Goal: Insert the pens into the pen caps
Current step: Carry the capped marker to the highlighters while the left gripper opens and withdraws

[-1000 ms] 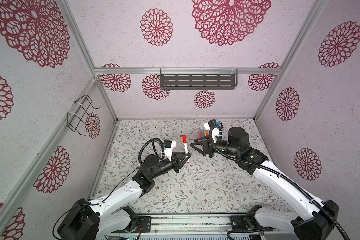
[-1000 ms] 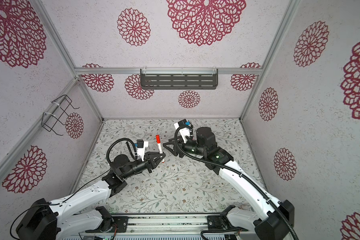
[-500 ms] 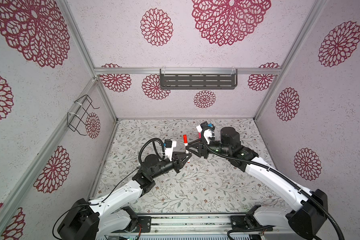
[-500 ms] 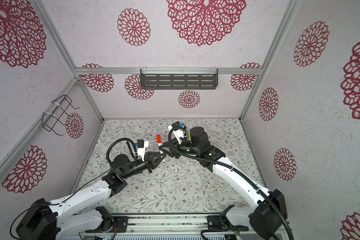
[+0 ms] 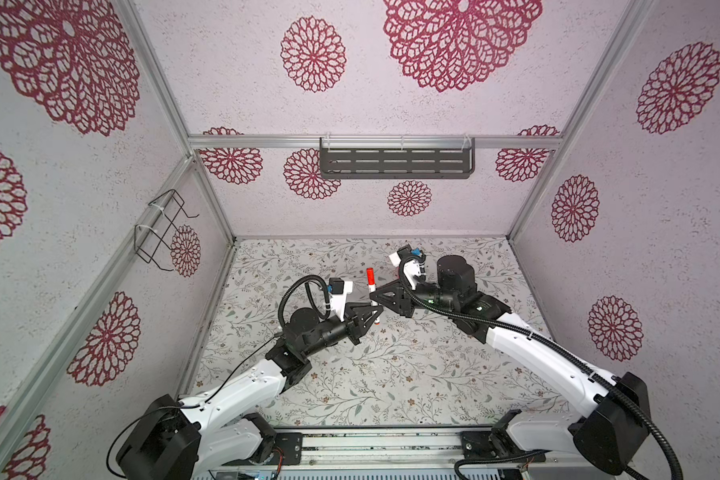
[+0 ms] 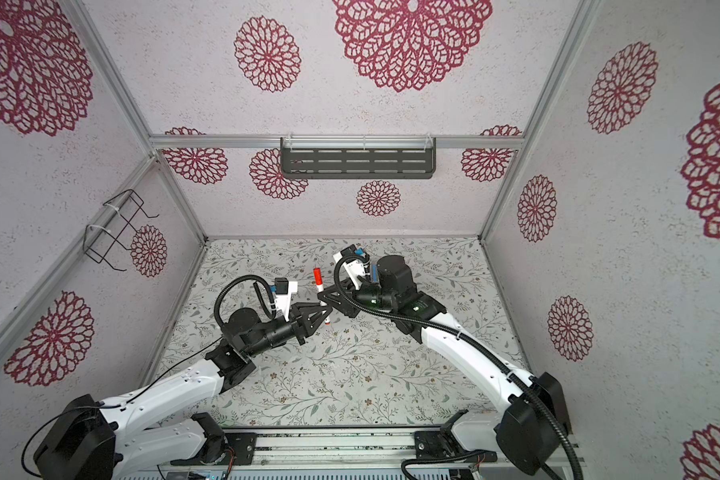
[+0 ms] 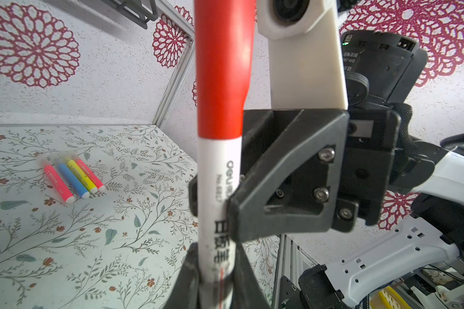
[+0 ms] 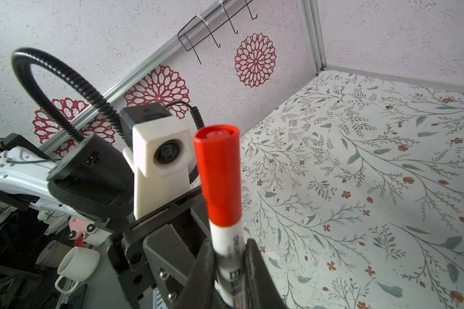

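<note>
A pen with a white barrel (image 7: 220, 174) and a red pen cap (image 7: 223, 67) stands upright above the middle of the floral table; the cap shows in both top views (image 5: 370, 276) (image 6: 317, 275). My left gripper (image 7: 216, 267) is shut on the barrel's lower part, seen in both top views (image 5: 376, 311) (image 6: 327, 309). My right gripper (image 8: 229, 256) is shut on the same barrel just below the red cap (image 8: 220, 176), and it reaches in from the right (image 5: 373, 296). Several more pens (image 7: 71, 179), pink, blue and yellow, lie side by side on the table. My right arm hides them in both top views.
A dark slotted shelf (image 5: 395, 162) hangs on the back wall and a wire rack (image 5: 163, 228) on the left wall. The metal base rail (image 5: 375, 444) runs along the front edge. A white mug (image 8: 77, 264) stands outside the enclosure.
My right gripper swung left to the upright pen and shut on its barrel. The left gripper kept its hold and stayed in place.
</note>
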Controlling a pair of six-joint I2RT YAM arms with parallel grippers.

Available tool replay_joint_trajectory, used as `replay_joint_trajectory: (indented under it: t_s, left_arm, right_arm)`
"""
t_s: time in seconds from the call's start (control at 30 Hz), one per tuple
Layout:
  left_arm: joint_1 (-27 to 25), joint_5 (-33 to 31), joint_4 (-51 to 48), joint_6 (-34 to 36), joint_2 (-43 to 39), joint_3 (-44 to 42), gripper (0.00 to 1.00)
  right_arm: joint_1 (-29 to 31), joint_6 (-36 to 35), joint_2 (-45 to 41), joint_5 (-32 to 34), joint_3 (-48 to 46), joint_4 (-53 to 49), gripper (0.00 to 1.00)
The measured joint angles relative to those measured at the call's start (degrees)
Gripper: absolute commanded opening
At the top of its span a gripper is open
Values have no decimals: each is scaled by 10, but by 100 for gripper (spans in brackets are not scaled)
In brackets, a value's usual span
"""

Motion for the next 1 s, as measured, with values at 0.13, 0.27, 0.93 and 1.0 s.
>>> replay_joint_trajectory:
  t_s: [0.13, 0.27, 0.93, 1.0]
  left_arm:
    - [-1, -8, -5, 1, 0, 1, 50]
    - [-3, -63, -62, 11, -1, 17, 57]
    - [-3, -222, -230, 23, -47, 27, 59]
    - [-3, -228, -235, 24, -61, 24, 59]
  right_arm:
    - [-2, 4, 2, 13, 0, -2, 10]
    - [-17, 5, 7, 61, 10, -45, 8]
    - [-272, -25, 325, 297, 148, -250, 5]
    - [-285, -34, 368, 312, 196, -269, 5]
